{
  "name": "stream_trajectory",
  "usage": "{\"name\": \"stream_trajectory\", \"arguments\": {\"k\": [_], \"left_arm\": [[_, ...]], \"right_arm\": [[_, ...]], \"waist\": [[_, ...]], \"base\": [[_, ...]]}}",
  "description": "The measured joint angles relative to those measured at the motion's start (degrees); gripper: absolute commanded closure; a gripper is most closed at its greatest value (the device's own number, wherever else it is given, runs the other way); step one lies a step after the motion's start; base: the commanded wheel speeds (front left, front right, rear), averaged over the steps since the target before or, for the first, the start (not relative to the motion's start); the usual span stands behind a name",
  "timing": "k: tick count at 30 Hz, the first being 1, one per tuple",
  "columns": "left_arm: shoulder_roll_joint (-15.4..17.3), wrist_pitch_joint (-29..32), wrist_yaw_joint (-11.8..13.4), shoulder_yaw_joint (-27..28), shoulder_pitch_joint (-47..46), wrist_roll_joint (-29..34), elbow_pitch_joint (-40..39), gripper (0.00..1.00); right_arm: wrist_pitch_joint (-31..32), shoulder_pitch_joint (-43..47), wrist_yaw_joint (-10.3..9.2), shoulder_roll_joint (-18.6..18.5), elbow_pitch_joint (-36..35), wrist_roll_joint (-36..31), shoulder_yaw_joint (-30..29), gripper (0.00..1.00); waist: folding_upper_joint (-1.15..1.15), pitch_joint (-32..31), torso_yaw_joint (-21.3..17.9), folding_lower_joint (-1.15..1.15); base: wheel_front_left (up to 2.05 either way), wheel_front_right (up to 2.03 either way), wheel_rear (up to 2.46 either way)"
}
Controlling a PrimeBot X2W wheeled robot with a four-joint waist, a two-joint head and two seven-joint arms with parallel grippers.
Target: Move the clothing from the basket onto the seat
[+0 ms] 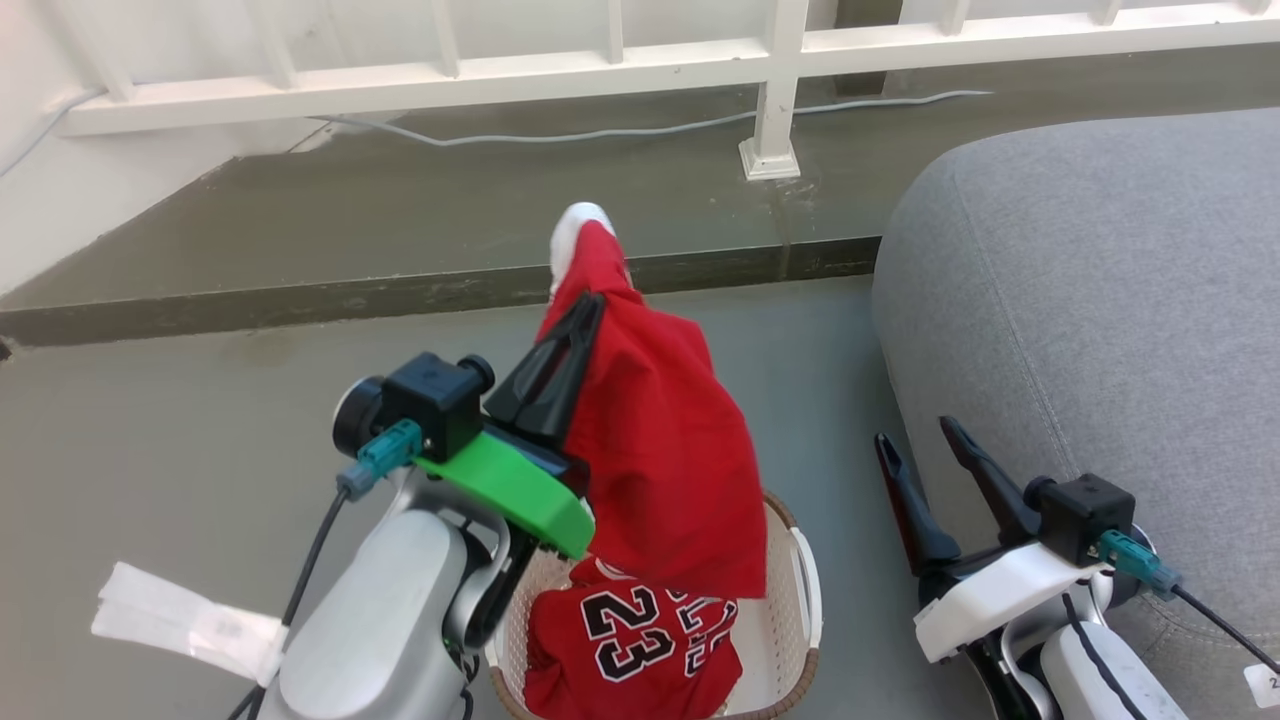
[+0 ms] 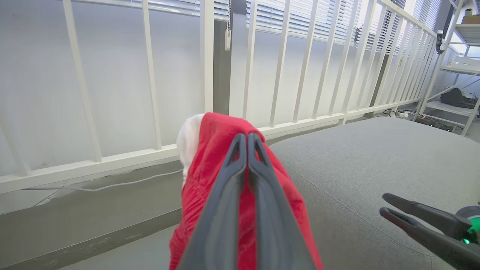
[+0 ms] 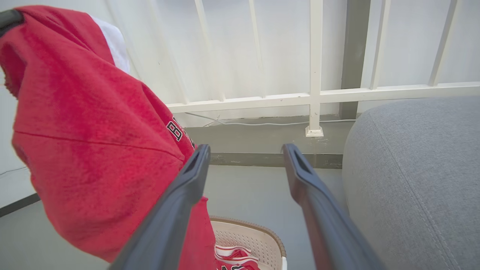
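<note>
My left gripper point(image 1: 590, 300) is shut on a red garment point(image 1: 660, 450) with white trim and holds it up above the basket point(image 1: 800, 590); the cloth hangs down to the basket's rim. In the left wrist view the shut left gripper point(image 2: 247, 135) pinches the red garment point(image 2: 210, 165) at its top. A red jersey point(image 1: 630, 640) with "23" lettering lies inside the cream basket. The grey seat point(image 1: 1100, 300) stands to the right. Beside the seat's edge my right gripper point(image 1: 915, 432) is open and holds nothing. In the right wrist view the right gripper point(image 3: 245, 150) is open, with the red garment point(image 3: 86, 150) at left and the basket point(image 3: 255, 236) below.
A white railing point(image 1: 770, 60) runs along the back above a raised floor step point(image 1: 400, 295), with a white cable point(image 1: 600, 130) lying on it. A white tag point(image 1: 180, 620) hangs from my left arm's cable at lower left. Bare grey floor lies between basket and step.
</note>
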Motion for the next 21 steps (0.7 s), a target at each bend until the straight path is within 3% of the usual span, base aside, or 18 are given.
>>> {"name": "stream_trajectory", "arguments": {"k": [21], "left_arm": [[3.44, 5.26, 1.3, -0.64, 6.84, -0.54, -10.7, 1.0]], "right_arm": [[0.51, 1.38, 0.0, 0.58, -2.55, 0.93, 1.76, 0.0]], "waist": [[0.0, -1.35, -1.07, 0.0]], "base": [[0.0, 0.0, 0.0]]}}
